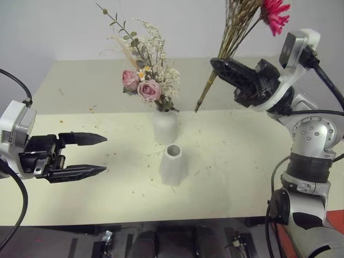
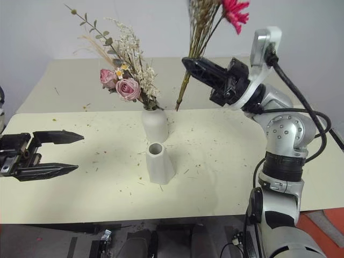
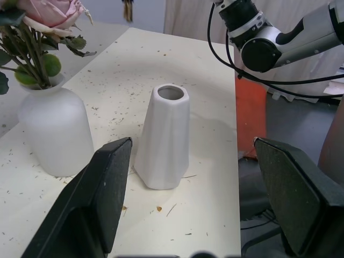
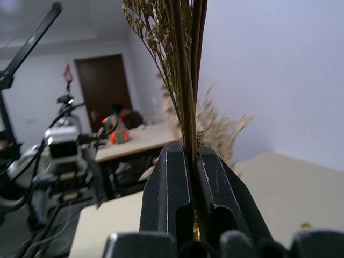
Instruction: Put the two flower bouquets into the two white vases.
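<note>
The dusty-pink rose bouquet (image 1: 142, 80) stands in the bottle-shaped white vase (image 1: 164, 126) at mid table. In front of it the tapered white vase (image 1: 173, 164) stands with nothing in its round mouth. My right gripper (image 1: 221, 65) is shut on the stems of the dried-grass bouquet (image 1: 236, 27) with a bright pink daisy (image 1: 275, 13), held upright in the air to the right of the vases, stem ends hanging free. In the right wrist view its fingers (image 4: 167, 188) clamp the stems (image 4: 185, 75). My left gripper (image 1: 98, 155) is open, level, left of the tapered vase (image 3: 163, 137).
The cream table (image 1: 242, 161) is strewn with bits of dried plant. Its front edge runs well below the tapered vase. A person sits at a far desk (image 4: 118, 121) in the right wrist view.
</note>
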Controlling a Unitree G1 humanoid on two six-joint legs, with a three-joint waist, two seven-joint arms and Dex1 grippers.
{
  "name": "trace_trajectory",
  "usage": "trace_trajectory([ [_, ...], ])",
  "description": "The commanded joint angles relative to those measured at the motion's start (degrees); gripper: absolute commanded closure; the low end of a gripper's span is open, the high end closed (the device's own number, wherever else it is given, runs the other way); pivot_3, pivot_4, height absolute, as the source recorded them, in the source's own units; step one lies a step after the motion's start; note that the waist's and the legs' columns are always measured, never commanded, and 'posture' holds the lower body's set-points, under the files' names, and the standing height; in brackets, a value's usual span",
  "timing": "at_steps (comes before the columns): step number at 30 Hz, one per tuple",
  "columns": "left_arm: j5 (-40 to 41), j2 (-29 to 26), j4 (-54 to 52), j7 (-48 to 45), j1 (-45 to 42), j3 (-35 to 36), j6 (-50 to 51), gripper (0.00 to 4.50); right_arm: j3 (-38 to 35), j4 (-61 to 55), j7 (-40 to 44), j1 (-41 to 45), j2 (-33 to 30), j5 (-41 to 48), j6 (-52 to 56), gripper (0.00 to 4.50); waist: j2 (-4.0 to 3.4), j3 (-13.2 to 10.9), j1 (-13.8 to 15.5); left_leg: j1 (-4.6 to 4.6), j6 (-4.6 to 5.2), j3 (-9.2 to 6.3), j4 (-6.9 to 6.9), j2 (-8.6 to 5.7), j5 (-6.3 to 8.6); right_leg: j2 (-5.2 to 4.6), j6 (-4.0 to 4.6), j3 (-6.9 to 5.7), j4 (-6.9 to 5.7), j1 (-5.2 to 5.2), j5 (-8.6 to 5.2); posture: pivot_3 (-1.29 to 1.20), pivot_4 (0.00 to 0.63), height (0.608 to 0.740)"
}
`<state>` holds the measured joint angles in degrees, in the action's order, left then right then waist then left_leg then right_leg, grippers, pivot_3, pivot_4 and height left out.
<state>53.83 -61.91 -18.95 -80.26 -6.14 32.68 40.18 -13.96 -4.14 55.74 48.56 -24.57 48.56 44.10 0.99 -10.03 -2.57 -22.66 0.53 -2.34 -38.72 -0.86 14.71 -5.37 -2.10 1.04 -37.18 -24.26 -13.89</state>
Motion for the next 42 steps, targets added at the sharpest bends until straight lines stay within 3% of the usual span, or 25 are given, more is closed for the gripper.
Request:
trace_trajectory([
  [1,0.7,-1.2,-1.0,0.2,-0.1,1.7,0.0,0.60,2.4,-2.8,1.7,-0.2,-0.3,0.2,-2.0,4.48,0.00,0.0,0.0,0.00,0.00,0.00,0.00,0.00,0.00,0.00,0.00,0.00,0.00,-0.01,0.00,0.00,0.150,0.740],
  [16,0.2,-1.8,-0.8,-0.6,-0.3,0.2,-0.5,0.60,8.0,-2.2,7.9,0.6,0.8,6.8,3.1,4.48,0.00,0.0,0.1,0.00,0.00,0.00,0.00,0.00,0.00,-0.01,0.00,-0.01,0.01,-0.01,0.00,0.00,0.150,0.740],
  [42,0.3,-1.5,-1.5,0.2,0.5,0.6,-0.6,0.60,16.5,0.0,12.9,-5.3,1.8,-6.0,-8.0,4.48,0.00,0.0,0.1,0.01,-0.01,-0.01,0.00,-0.02,0.00,-0.02,0.00,-0.01,0.00,-0.02,0.00,0.00,0.150,0.740],
])
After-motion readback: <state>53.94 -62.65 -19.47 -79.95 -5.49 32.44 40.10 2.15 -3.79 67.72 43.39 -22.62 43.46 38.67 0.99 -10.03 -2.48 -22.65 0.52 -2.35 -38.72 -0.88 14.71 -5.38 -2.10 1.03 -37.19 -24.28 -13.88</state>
